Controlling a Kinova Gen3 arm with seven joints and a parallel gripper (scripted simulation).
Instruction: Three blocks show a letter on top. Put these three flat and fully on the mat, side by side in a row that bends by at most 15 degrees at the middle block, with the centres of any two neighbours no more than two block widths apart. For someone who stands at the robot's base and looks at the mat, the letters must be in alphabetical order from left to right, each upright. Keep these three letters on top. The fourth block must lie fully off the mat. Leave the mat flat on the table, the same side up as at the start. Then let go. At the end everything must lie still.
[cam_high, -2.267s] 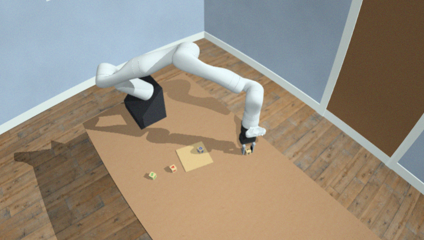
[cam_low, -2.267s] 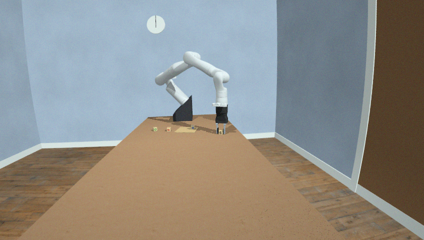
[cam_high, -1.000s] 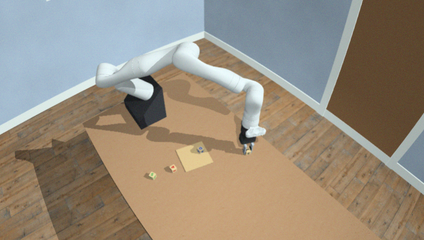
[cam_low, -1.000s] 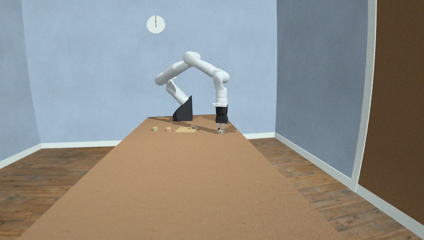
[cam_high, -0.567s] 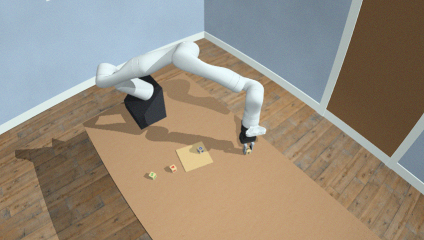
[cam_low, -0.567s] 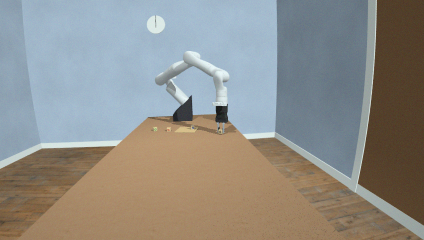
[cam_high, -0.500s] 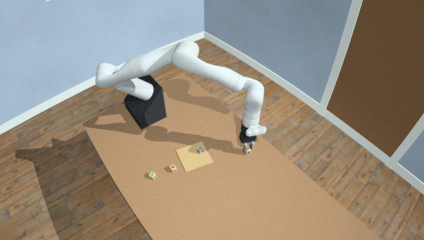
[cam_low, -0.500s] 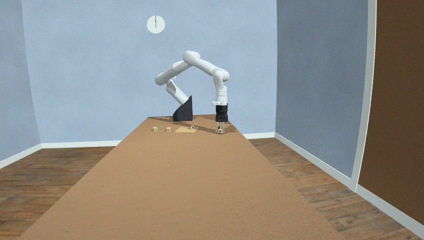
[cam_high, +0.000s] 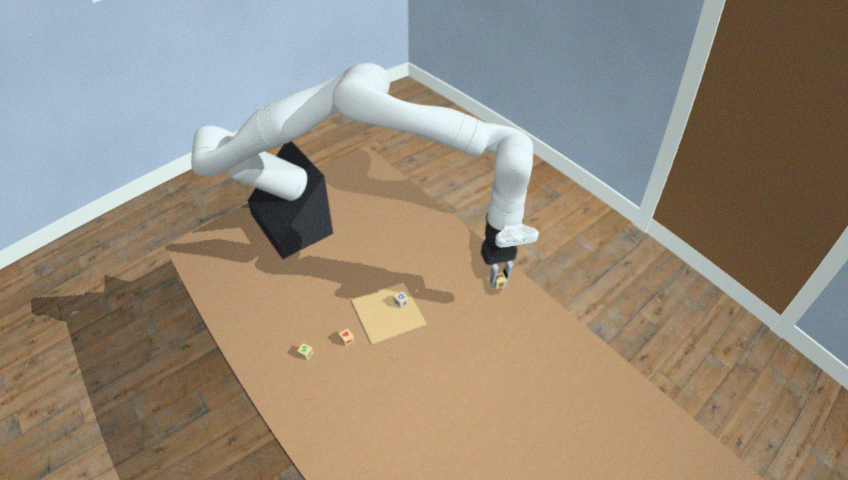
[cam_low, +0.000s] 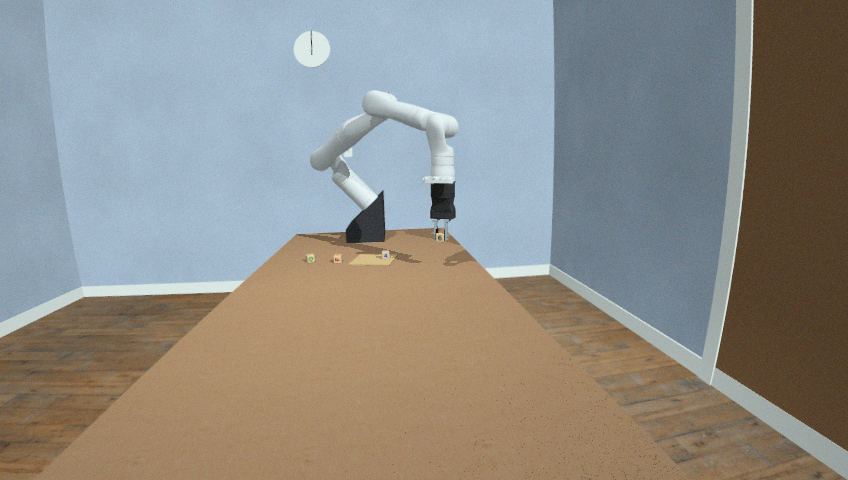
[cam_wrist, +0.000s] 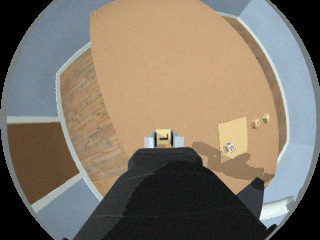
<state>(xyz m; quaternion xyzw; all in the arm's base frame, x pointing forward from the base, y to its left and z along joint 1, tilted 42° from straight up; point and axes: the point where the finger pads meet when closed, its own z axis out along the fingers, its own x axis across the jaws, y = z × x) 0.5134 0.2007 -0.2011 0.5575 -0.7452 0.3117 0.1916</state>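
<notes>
Four letter blocks in view, one held: tan block with black marks (cam_high: 500, 281) (cam_low: 439, 237) (cam_wrist: 163, 136) is pinched between both fingers of the gripper (cam_high: 500, 277) (cam_low: 440, 235) (cam_wrist: 163, 136), jaws closed on its sides, raised over the table and off to one side of the mat. Black mark on its top looks like an L in wrist view, side face reads like a 6 in exterior view. Pale yellow mat (cam_high: 380, 325) (cam_low: 364, 260) (cam_wrist: 226, 131) lies flat, carrying the blue-marked block (cam_high: 400, 299) (cam_low: 385, 255) (cam_wrist: 229, 147) near one edge; side face reads 4, top mark looks like D or O. Red-marked block (cam_high: 346, 337) (cam_low: 337, 258) (cam_wrist: 255, 123) sits off the mat near its opposite edge, letter unclear. Green-marked block (cam_high: 305, 350) (cam_low: 310, 258) (cam_wrist: 266, 118) is farther out on that side, top looks like S or 5. Table (cam_high: 476, 386) (cam_low: 357, 356) (cam_wrist: 170, 60) is plain brown, arm shadows across it, black pedestal (cam_high: 322, 220) (cam_low: 373, 228) at one end. Around it: wood plank floor (cam_high: 160, 380) (cam_low: 148, 333) (cam_wrist: 82, 100), blue walls (cam_high: 148, 77) (cam_low: 178, 178) (cam_wrist: 32, 75), white skirting, dark brown panel (cam_high: 767, 148) (cam_low: 797, 208) (cam_wrist: 37, 160), round white clock (cam_low: 303, 50), hands upright
</notes>
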